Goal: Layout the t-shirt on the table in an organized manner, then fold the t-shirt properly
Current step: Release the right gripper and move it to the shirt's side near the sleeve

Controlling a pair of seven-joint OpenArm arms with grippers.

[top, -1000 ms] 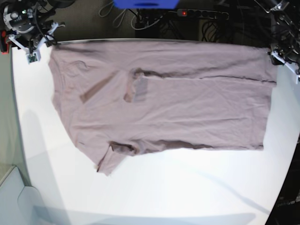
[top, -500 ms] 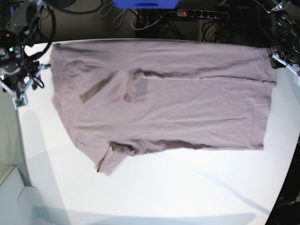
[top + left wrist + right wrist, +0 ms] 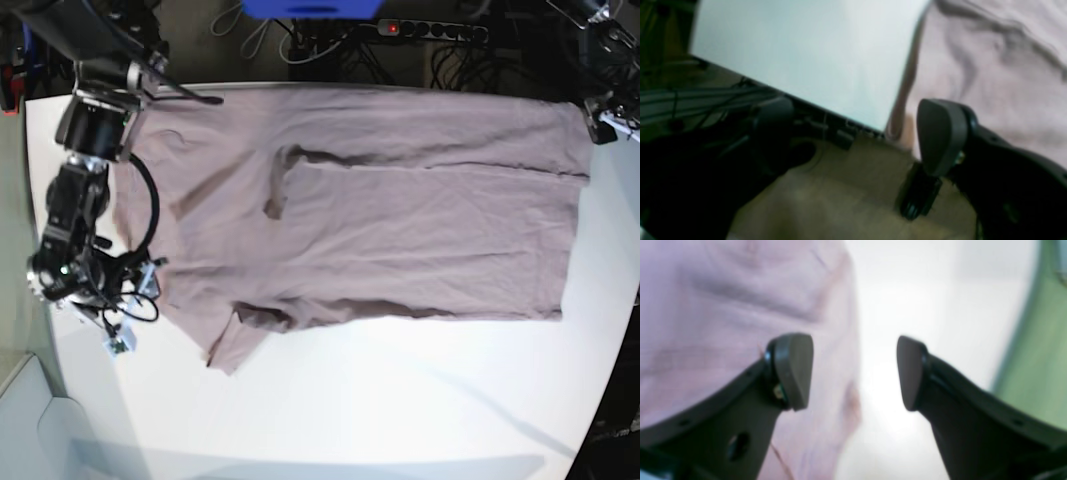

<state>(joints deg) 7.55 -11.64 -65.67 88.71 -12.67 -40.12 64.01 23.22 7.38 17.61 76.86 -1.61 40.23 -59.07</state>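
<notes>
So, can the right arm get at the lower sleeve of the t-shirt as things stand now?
Probably yes. The right gripper hangs open over the side edge of the t-shirt, just beside the lower sleeve. Only bare table lies around that sleeve, and nothing covers it.

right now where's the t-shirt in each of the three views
Base: the t-shirt lies spread across the far half of the table, with bare table on either side.
Left wrist: its corner fills the upper right, behind one finger of the left gripper.
Right wrist: it covers the left half, under the right gripper.
Shared landmark: the shirt's edge against the white table.
</notes>
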